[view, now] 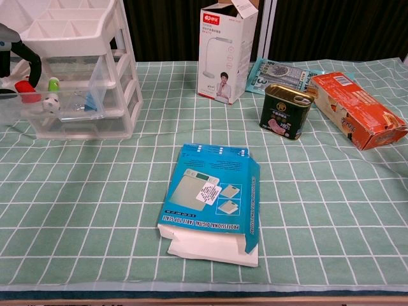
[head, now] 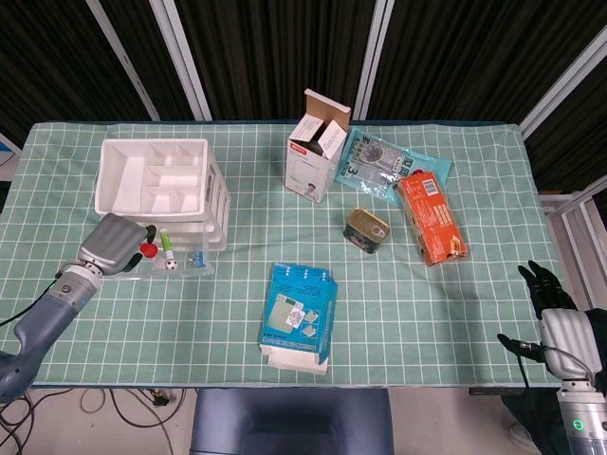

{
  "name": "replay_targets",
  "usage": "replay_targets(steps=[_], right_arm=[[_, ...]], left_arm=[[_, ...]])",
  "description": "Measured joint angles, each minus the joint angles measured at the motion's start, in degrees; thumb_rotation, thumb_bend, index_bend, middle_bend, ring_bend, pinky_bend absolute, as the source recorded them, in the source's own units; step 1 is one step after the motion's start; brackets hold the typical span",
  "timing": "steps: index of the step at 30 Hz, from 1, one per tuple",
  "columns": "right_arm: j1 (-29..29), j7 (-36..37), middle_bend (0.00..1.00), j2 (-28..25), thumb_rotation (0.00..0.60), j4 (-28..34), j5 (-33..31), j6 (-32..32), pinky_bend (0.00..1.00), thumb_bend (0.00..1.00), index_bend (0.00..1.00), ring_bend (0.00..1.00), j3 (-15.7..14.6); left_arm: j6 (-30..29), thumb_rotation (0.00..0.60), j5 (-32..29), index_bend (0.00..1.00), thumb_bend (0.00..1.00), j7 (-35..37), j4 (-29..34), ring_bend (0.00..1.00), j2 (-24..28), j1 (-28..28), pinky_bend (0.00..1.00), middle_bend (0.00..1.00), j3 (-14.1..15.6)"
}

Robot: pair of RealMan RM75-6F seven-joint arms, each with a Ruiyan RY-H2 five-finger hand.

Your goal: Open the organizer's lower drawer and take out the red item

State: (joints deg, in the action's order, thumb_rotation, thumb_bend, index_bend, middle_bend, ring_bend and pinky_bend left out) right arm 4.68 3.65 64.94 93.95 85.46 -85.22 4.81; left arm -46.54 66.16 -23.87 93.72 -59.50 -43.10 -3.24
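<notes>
The white organizer [head: 211, 194] stands at the table's left, and its clear lower drawer [head: 190, 268] is pulled out toward the front. Inside the drawer lie the red item [head: 148, 248], a green-capped white tube [head: 164, 241] and a small white ball [head: 170, 264]. My left hand [head: 111, 244] reaches into the drawer's left end, and its dark fingers [view: 29, 58] curl over and pinch the red item [view: 24, 88]. My right hand [head: 558, 322] hangs off the table's front right corner, holding nothing, fingers apart.
A blue scale box [head: 299, 313] lies at front centre. Behind it stand a white lamp box [head: 316, 147], a tin can [head: 366, 229], a foil packet [head: 379, 163] and an orange carton [head: 430, 216].
</notes>
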Motion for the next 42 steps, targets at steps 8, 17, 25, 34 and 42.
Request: replay_targets(steps=[8,17,25,34,42], right_arm=[[0.0,0.1,0.0,0.0,0.6,0.1,0.1,0.1,0.22,0.08,0.0,0.0,0.0],[0.0,0.3,0.0,0.0,0.6,0.0,0.3,0.0,0.22,0.08,0.0,0.0,0.0],[0.0,0.2,0.0,0.0,0.6,-0.1,0.3,-0.1,0.22,0.08,0.0,0.0,0.0],[0.0,0.1,0.0,0.0,0.6,-0.1,0.2,-0.1,0.22,0.08,0.0,0.0,0.0],[0.0,0.1,0.0,0.1,0.6,0.1,0.2,-0.1,0.22,0.08,0.0,0.0,0.0]], left_arm=[[-0.3,0.6,0.3,0.53,0.39,0.7,0.3,1.0,-0.1,0.1,1.0,1.0,0.0],[-2.2,0.6,1.7,0.53,0.39,1.8,2.6,1.0,1.8,0.5,1.0,1.0,-0.7],[-5.3,0.6,4.2,0.54,0.39,3.6,7.6,1.0,5.5,1.0,1.0,1.0,-2.3],[-9.9,0.6,10.7,0.53,0.39,6.5,15.7,1.0,11.2,3.5,1.0,1.0,-2.7],[-11.9,0.6,21.9,0.53,0.39,7.1,22.5,1.0,15.1,7.3,1.0,1.0,1.6]])
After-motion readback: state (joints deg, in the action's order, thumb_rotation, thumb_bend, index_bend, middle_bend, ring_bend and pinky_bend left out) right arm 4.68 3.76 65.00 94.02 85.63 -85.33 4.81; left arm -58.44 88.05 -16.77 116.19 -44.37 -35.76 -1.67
